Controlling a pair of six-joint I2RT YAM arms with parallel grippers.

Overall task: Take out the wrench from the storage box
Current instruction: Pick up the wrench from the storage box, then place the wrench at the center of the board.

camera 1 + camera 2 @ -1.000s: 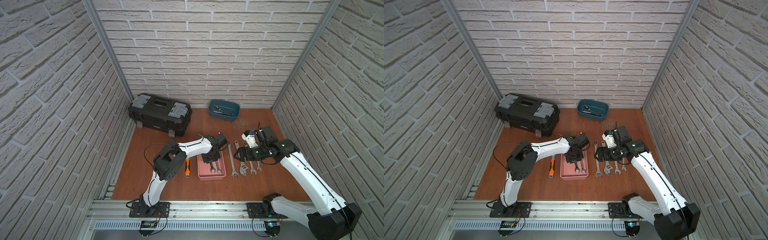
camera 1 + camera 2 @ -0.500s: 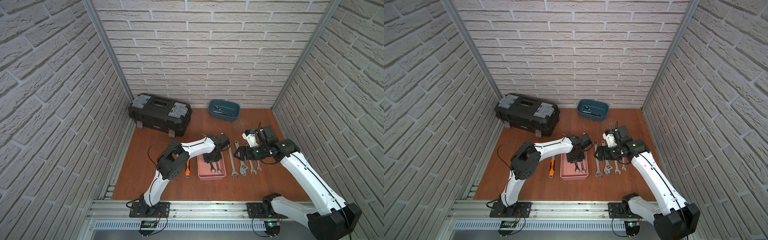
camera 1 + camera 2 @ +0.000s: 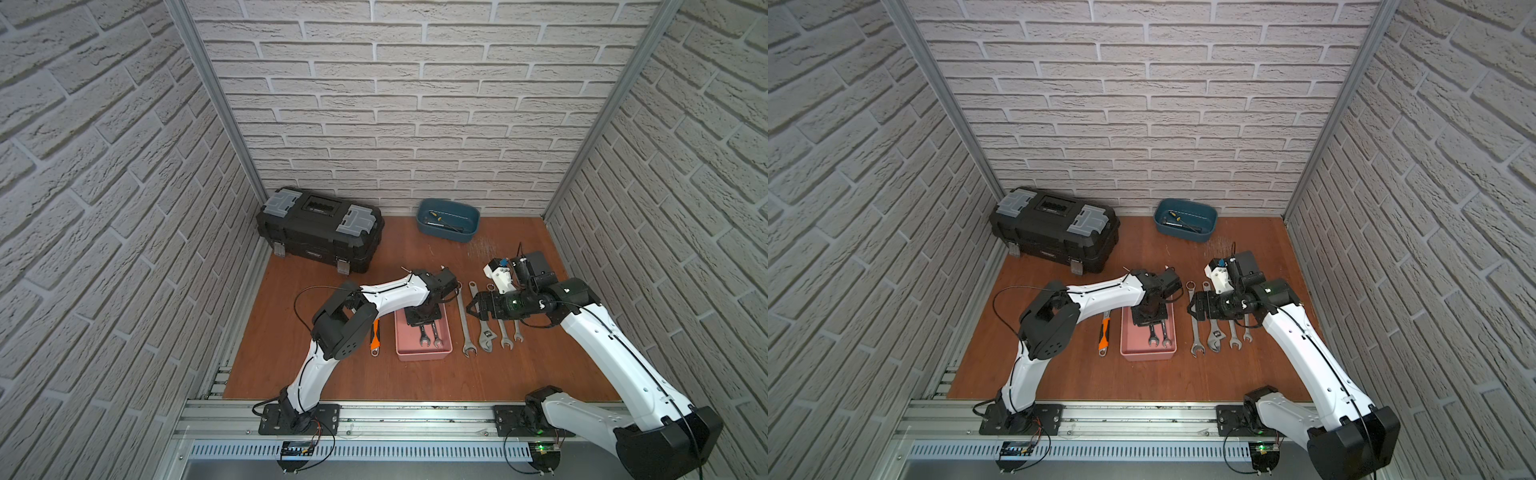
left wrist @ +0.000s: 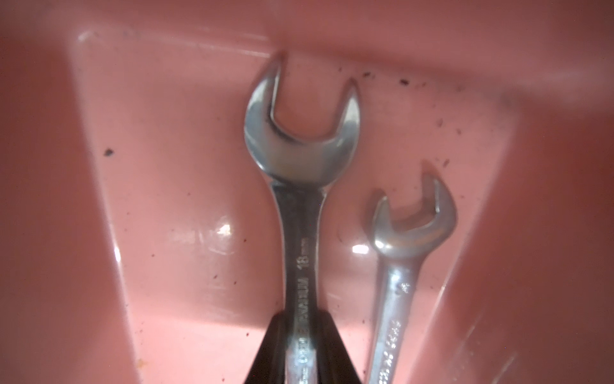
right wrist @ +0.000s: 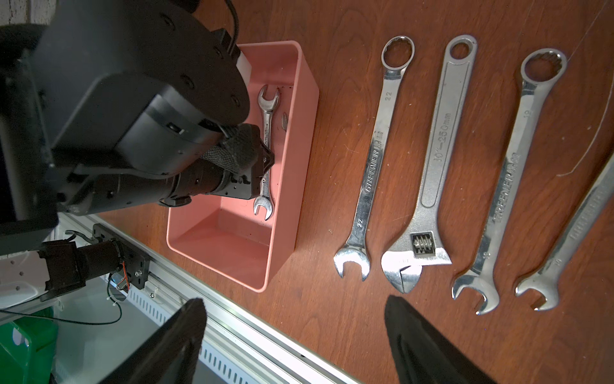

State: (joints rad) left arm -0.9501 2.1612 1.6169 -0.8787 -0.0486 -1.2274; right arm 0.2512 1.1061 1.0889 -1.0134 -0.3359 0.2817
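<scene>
Chrome open-ended wrench (image 4: 300,232), stamped 18, in pink storage box (image 4: 182,199); left pincer (image 4: 300,332) clamps its shank; right pincer (image 5: 294,301) wide.

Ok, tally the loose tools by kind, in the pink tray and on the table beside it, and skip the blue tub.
Fixed wrenches: 5, with 2 of them in the tray
Adjustable wrench: 1
Orange-handled tool: 1
Total: 7

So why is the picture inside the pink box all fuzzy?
In the left wrist view the bigger wrench and the storage box sit very close to the lens, so edges smear and white glare spots show on the floor; the right wrist view looks crisp.
</scene>
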